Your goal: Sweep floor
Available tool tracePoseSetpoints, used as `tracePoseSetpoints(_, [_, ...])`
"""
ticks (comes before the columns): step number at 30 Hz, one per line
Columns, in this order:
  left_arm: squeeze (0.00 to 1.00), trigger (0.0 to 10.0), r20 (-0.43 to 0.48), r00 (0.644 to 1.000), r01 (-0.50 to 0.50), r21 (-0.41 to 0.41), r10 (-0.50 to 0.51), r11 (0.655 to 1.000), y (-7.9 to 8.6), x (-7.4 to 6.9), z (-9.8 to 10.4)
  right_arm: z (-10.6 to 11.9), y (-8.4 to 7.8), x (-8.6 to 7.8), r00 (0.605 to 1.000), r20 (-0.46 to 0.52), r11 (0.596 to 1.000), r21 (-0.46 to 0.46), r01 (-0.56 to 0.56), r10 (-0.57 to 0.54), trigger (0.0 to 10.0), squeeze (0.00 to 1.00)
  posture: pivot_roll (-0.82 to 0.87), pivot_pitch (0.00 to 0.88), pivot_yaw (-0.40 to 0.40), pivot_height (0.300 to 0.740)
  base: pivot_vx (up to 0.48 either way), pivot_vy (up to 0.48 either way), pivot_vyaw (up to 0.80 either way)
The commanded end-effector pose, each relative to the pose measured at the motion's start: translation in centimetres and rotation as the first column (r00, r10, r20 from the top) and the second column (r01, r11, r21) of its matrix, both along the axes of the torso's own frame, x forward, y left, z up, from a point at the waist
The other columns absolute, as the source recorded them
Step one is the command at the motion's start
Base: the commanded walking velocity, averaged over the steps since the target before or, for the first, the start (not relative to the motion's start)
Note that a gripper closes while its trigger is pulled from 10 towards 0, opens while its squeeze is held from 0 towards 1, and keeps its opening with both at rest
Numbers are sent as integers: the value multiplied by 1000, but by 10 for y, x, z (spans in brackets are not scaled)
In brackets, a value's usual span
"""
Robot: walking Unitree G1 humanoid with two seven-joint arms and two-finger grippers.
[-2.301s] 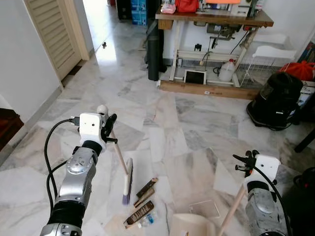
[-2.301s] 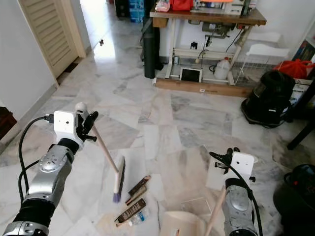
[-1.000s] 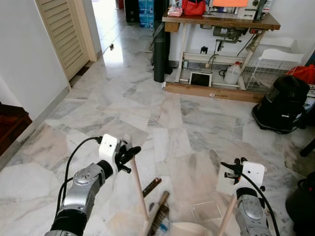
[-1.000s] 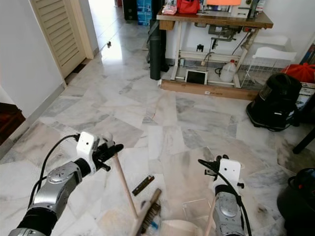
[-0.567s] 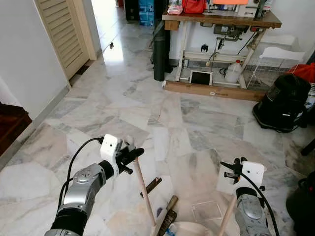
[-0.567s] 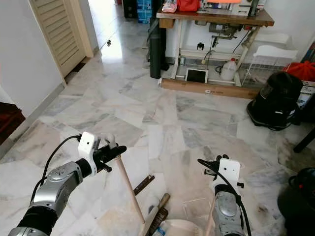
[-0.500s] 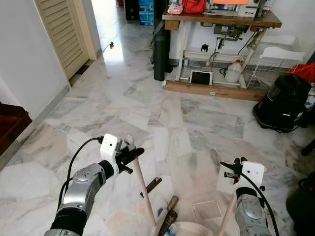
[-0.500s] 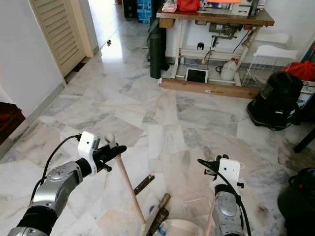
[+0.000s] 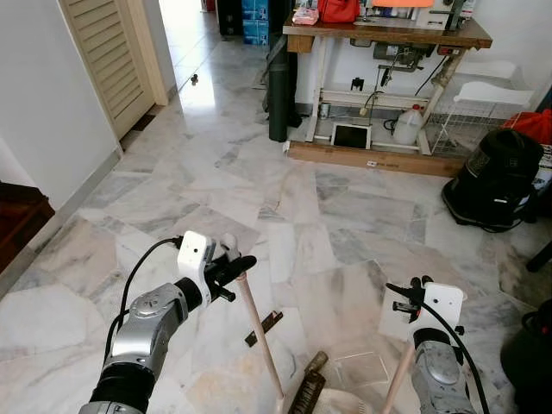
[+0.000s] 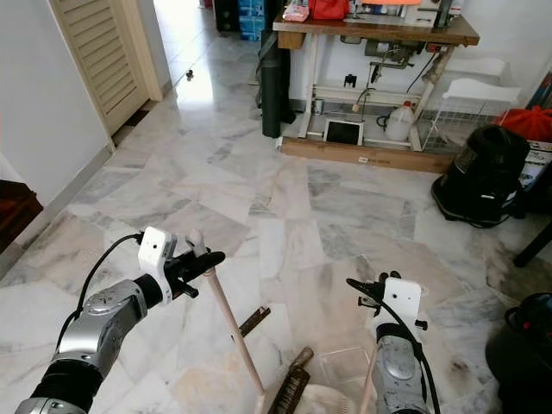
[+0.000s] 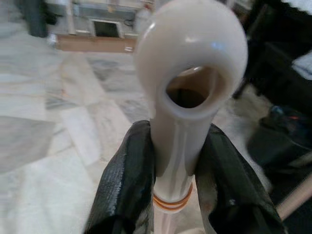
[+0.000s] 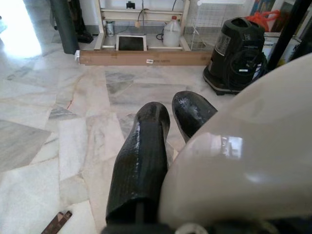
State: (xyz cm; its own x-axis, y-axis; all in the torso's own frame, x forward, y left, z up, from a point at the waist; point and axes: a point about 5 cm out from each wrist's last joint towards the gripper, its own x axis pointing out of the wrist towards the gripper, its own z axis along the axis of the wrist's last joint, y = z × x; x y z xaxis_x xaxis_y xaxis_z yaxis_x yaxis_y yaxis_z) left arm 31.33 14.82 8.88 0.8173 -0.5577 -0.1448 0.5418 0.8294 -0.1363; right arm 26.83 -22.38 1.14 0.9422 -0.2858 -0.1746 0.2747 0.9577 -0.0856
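On the floor at six o'clock, the left tool (image 9: 226, 269), clamping the broom (image 9: 259, 341), is sweeping scraps (image 9: 263, 328) toward the dustpan (image 9: 341, 403), its handle (image 9: 398, 386) apparently gripped by the right tool (image 9: 412, 296).

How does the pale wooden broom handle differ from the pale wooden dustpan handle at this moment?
The pale wooden broom handle is clamped between the left gripper's fingers just below its cream looped cap. The pale wooden dustpan handle emerges below the right gripper, and its hold is hidden. The broom handle slants down to the robot's right. The dustpan handle slants left, towards the cream dustpan. Both are slim, light wooden poles.
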Motion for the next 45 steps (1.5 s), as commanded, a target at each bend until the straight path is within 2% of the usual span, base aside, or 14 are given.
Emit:
tracePoseSetpoints(1, [0,10000,81,995,-56,57,52,997,4,8,10,-9,2,-4,999,-51,999,41,14,-12,10000,0,-83,0,6,740,0,0,0])
tracePoseSetpoints(3, [0,10000,99,992,-89,86,81,992,8,9,11,-9,1,-4,999,-46,998,56,22,-20,10000,0,-83,0,6,740,0,0,0])
tracePoseSetpoints(8, [0,10000,132,984,-133,96,120,986,13,12,15,-6,-3,-3,999,-30,995,91,45,-42,10000,0,-86,0,5,740,0,0,0])
tracePoseSetpoints(18, [0,10000,139,985,-120,89,107,989,9,12,17,0,-9,1,998,17,990,132,58,-61,10000,0,-84,0,5,740,0,0,0])
tracePoseSetpoints(33, [0,10000,163,981,-122,79,108,989,-2,13,16,24,-30,10,984,138,983,162,90,-113,10000,0,-91,0,1,740,0,0,0])
tracePoseSetpoints(36, [0,10000,164,980,-123,80,109,989,-2,13,16,31,-35,12,976,176,980,175,99,-130,10000,0,-93,0,2,740,0,0,0])
tracePoseSetpoints(37, [0,10000,168,980,-124,78,109,989,-3,13,16,39,-38,14,963,224,973,209,101,-148,10000,0,-93,0,5,740,0,0,0])
tracePoseSetpoints(40, [0,10000,172,980,-118,73,104,990,-6,13,16,43,-40,16,954,254,966,238,98,-159,10000,0,-92,0,6,740,0,0,0])
tracePoseSetpoints(45, [0,10000,177,981,-91,59,79,994,-12,12,18,39,-35,16,962,233,967,242,82,-140,10000,0,-85,0,9,740,0,0,0])
